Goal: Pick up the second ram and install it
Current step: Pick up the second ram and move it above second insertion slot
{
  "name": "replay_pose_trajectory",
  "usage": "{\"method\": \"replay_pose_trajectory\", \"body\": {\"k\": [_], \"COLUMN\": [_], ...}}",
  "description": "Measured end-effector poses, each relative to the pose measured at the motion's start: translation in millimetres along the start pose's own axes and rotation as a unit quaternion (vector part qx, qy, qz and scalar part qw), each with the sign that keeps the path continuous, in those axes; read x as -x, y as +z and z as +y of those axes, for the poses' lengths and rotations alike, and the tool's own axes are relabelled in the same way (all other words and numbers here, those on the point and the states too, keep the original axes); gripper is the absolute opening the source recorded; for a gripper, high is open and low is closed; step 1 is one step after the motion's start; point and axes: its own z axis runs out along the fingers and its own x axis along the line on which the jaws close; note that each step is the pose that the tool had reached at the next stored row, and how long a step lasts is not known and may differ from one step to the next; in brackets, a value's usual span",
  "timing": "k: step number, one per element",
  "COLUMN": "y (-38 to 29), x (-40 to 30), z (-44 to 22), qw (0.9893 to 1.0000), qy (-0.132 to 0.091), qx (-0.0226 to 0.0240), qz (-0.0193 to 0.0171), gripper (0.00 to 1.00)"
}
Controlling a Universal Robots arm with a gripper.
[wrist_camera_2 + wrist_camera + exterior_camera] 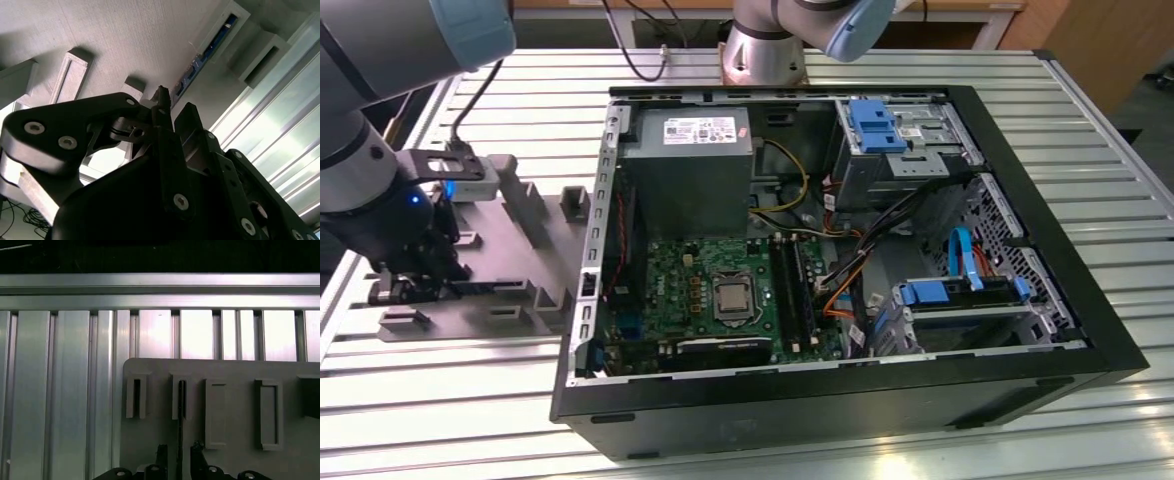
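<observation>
A: Broadly: slotted table, open computer case, grey fixture at the exterior view's left.
B: Gripper?
A: Over the fixture, part shut, 1 finger each side of the second ram and clear of it. Ram stands on edge in a fixture slot.

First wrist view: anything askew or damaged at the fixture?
Nothing stands out. The second ram stands on edge, straight in its slot in the grey fixture; the gripper has its jaws either side of it, a gap on each.
</observation>
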Motion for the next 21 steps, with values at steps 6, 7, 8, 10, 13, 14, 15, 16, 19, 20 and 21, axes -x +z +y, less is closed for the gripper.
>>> {"method": "replay_pose_trajectory", "body": {"k": [6,7,8,10,13,14,15,16,19,20,21], "y": [4.4,5.4,6.2,7.6,9.2,9.6,10.0,10.1,10.3,10.4,10.3], "x": [0.8,0.8,0.8,0.8,0.7,0.7,0.7,0.7,0.7,0.7,0.7], "z": [0.4,0.5,0.7,1.3,1.9,2.2,2.4,2.4,2.5,2.5,2.5], "qw": [1.0000,1.0000,1.0000,1.0000,1.0000,1.0000,1.0000,1.0000,1.0000,1.0000,1.0000], "qy": [0.000,0.000,0.000,0.000,0.000,0.000,0.000,0.000,0.000,0.000,0.000], "qx": [0.0003,0.0003,0.0003,0.0003,0.0003,0.0003,0.0002,0.0003,0.0004,0.0003,0.0004], "qz": [0.0000,0.0000,0.0000,0.0000,0.0000,0.0000,0.0000,0.0000,0.0001,0.0001,0.0001], "gripper": [0.30,0.30,0.23,0.23,0.23,0.23,0.23,0.22,0.15,0.15,0.14]}}
